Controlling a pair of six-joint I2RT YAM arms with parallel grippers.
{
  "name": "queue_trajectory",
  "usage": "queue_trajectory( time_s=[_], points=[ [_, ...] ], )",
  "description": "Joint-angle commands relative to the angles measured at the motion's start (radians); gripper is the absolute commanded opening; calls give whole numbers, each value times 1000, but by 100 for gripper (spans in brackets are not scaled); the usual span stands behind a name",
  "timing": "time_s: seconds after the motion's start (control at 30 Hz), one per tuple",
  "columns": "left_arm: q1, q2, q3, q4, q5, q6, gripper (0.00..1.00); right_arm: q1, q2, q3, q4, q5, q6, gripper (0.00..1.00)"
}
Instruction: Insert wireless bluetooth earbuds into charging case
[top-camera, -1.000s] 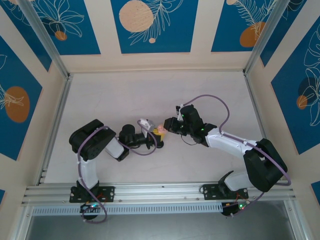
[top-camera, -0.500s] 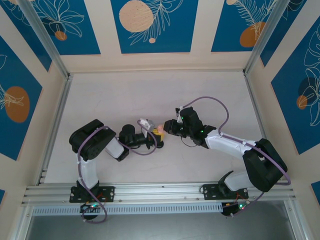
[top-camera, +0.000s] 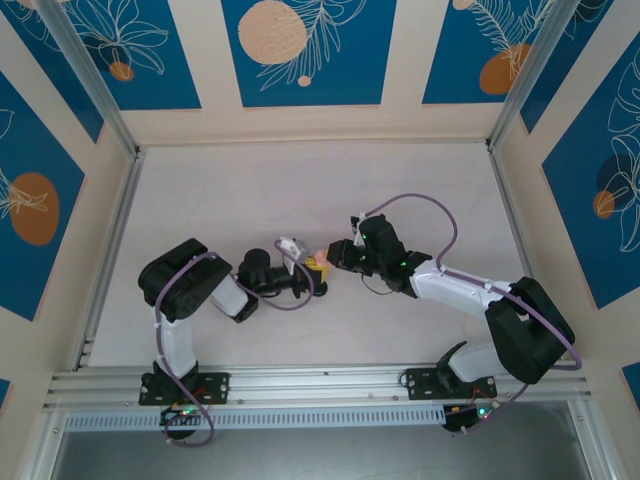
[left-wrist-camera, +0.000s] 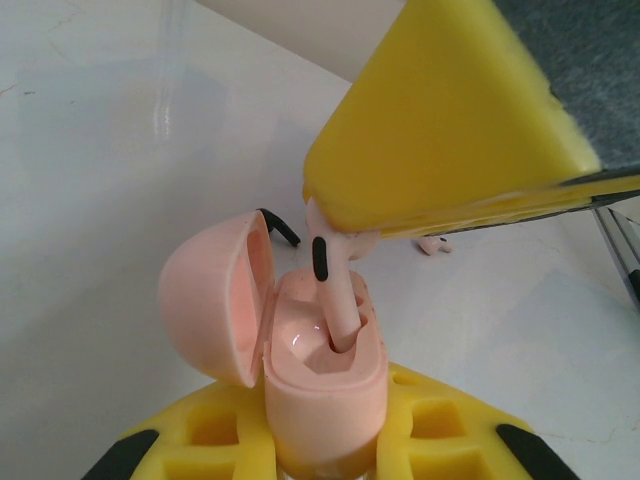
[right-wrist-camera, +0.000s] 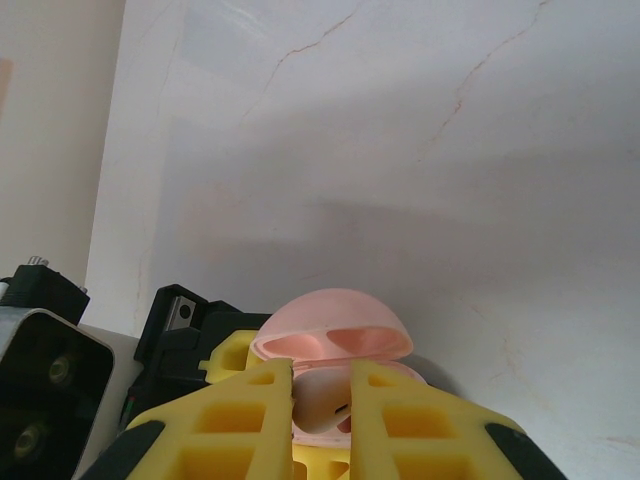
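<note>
Pink, glossy, probably slippery charging case (left-wrist-camera: 322, 370), pinched by the left hand (left-wrist-camera: 322, 440). The right hand (right-wrist-camera: 320, 400) pinches an earbud (left-wrist-camera: 335, 300) by its head.

I get bright, even light on the worktop (top-camera: 300, 190), with only faint shadows. On the left wrist feed the yellow jaws at the frame edges are blurred, and a small glare spot sits inside the case (left-wrist-camera: 325, 380). On the right wrist feed a soft shadow band crosses the worktop.
</note>
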Motion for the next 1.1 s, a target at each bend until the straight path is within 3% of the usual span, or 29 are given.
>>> queue_trajectory(
  time_s=[0.0, 0.83, 1.07],
  points=[
    [-2, -23, 25, 57, 29, -9, 6, 11, 21, -3, -39, 19, -2, 17],
    [-2, -33, 27, 57, 41, 8, 6, 16, -1, -3, -41, 1, -10, 29],
    [-1, -38, 21, 57, 48, 21, 6, 15, -47, -1, -68, 15, -24, 41]
  ],
)
